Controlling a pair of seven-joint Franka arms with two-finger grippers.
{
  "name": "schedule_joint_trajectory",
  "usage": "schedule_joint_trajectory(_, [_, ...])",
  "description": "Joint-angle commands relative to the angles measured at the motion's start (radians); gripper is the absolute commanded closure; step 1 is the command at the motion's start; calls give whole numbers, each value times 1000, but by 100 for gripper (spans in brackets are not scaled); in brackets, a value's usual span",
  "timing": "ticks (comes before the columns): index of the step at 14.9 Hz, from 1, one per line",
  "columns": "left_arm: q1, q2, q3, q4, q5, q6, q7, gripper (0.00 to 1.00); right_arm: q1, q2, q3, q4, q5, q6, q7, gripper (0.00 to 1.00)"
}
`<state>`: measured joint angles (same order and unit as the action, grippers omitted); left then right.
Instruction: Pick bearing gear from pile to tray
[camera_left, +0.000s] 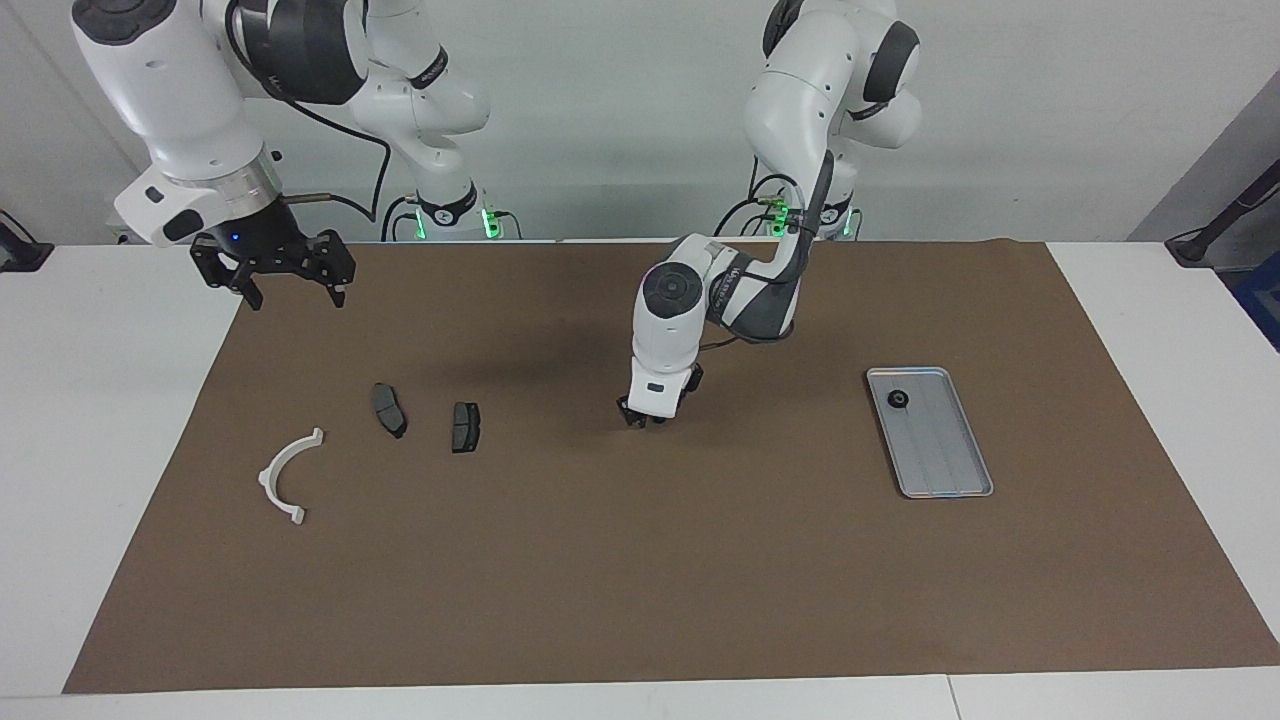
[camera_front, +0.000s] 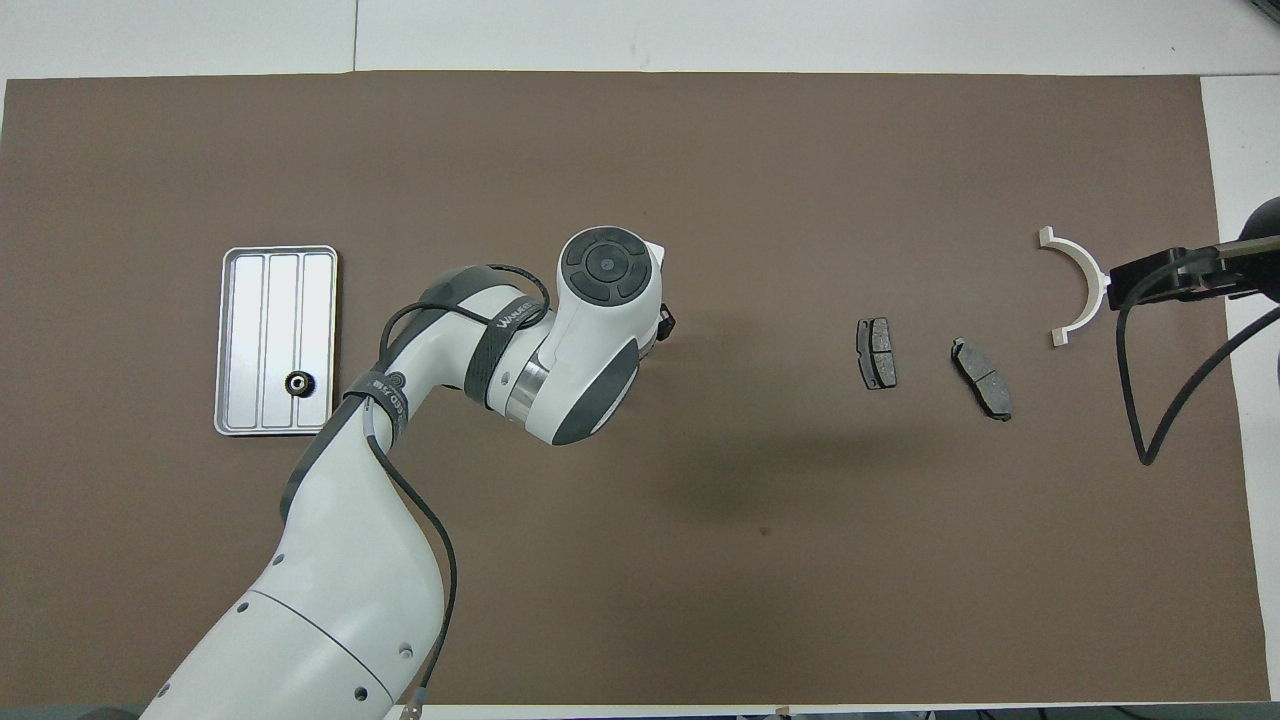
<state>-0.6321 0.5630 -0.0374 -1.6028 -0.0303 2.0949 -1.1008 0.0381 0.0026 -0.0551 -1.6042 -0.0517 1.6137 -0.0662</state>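
Facing view: left pincer (camera_left: 640, 418) low over mat (camera_left: 640, 580), grip unreadable; right pincer (camera_left: 297, 289) open, waiting; plates (camera_left: 466, 426) nearby.

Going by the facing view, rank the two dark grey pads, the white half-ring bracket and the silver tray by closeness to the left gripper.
From the left gripper, low over the brown mat:
1. Rectangular dark grey brake pad, toward the right arm's end.
2. Second, curved dark grey brake pad, beside it.
3. Silver-grey metal tray, toward the left arm's end.
4. White half-ring bracket, closest to the right arm's end.
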Motion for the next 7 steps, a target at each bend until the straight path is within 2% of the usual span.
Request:
schedule_joint_trajectory(1, [2, 2, -2, -8, 17, 14, -10, 31, 0, -26, -8, -37, 18, 22, 6, 0])
schedule_joint_trajectory(7, [-6, 2, -4, -8, 13, 22, -16, 34, -9, -26, -8, -40, 18, 12, 5, 0])
